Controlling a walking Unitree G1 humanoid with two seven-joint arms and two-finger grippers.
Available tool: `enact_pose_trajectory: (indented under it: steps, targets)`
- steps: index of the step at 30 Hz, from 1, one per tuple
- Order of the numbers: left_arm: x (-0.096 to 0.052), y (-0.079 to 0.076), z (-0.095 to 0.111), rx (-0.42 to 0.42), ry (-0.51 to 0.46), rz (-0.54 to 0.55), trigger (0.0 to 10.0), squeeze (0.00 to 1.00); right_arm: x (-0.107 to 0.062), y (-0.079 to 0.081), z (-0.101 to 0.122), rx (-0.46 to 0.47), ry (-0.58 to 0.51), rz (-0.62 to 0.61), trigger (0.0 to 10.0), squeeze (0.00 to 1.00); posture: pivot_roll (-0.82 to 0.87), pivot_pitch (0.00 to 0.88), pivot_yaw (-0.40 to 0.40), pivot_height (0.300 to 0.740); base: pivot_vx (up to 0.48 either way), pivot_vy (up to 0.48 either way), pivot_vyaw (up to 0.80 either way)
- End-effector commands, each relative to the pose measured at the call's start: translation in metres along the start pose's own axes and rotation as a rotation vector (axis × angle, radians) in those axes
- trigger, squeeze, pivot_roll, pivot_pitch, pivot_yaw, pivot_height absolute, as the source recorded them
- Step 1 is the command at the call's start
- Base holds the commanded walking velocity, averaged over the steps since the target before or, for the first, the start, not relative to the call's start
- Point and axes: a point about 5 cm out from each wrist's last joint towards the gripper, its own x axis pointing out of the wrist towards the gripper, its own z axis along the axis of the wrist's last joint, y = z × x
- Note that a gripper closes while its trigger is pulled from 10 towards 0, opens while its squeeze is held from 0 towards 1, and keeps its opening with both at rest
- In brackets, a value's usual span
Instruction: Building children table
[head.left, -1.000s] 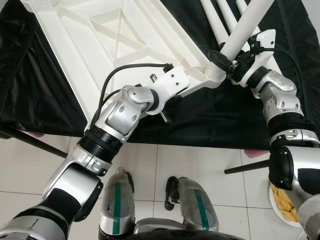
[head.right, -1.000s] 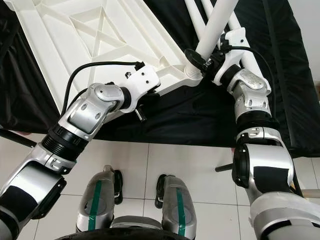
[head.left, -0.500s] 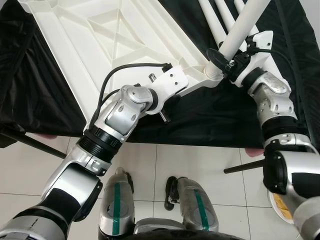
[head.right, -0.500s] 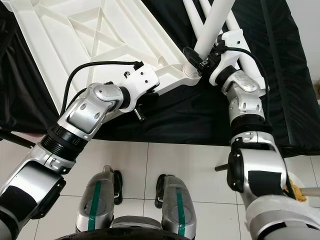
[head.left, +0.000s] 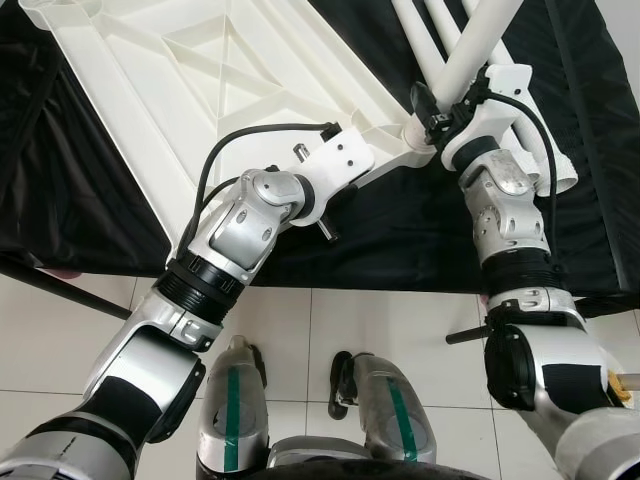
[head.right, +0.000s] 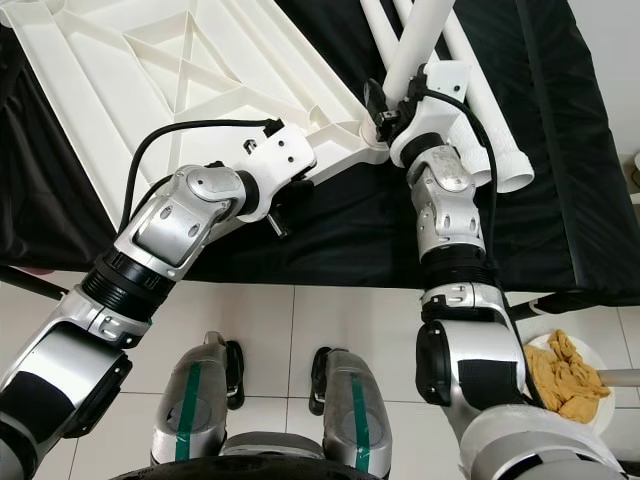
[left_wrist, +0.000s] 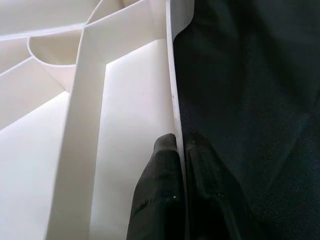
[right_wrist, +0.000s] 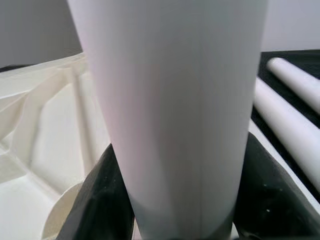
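Observation:
The white table top (head.left: 200, 90) lies upside down on black cloth, ribs facing up. My left gripper (left_wrist: 173, 192) is shut on the rim of its near edge, one black finger (left_wrist: 152, 205) on each side of the thin wall. At the near right corner a white table leg (head.left: 482, 45) stands tilted with its foot at the corner socket (head.left: 415, 132). My right gripper (head.left: 442, 103) is shut on that leg just above the socket. In the right wrist view the leg (right_wrist: 170, 100) sits between the two fingers (right_wrist: 102, 205).
Spare white legs (head.right: 480, 95) lie on the black cloth (head.left: 400, 230) to the right of the held leg. Below the cloth's edge is tiled floor (head.left: 380, 320), with a black bar (head.left: 60, 285) at the left and a white basin of crumpled yellow cloth at the right.
My right arm has swung leftward with the leg in its grip, bringing the forearm nearly straight below the socket. The left arm holds the rim as before.

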Motion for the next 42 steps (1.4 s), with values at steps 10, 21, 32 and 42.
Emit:
enact_pose_trajectory:
  steps: [10, 21, 32, 42]
  targets:
    - [-0.001, -0.003, 0.007, 0.03, -0.019, -0.003, 10.0, 0.0, -0.014, 0.012, -0.01, 0.03, 0.039, -0.418, 10.0, 0.0, 0.06, 0.045, -0.048, 0.74, 0.0, 0.0, 0.0]
    - [0.0, -0.003, 0.006, 0.032, -0.018, 0.0, 10.0, 0.0, -0.017, 0.012, -0.012, 0.008, 0.073, -0.429, 10.0, 0.11, 0.06, 0.028, -0.055, 0.74, 0.0, 0.0, 0.0]
    - [0.002, -0.004, 0.008, 0.037, -0.024, -0.003, 10.0, 0.0, -0.017, 0.01, -0.011, 0.008, 0.07, -0.396, 10.0, 1.0, 0.06, 0.005, -0.056, 0.74, 0.0, 0.0, 0.0]
    - [0.003, -0.005, 0.008, 0.041, -0.027, -0.01, 10.0, 0.0, -0.008, 0.006, -0.011, 0.016, 0.084, -0.143, 10.0, 0.0, 0.05, 0.0, -0.053, 0.74, 0.0, 0.0, 0.0]
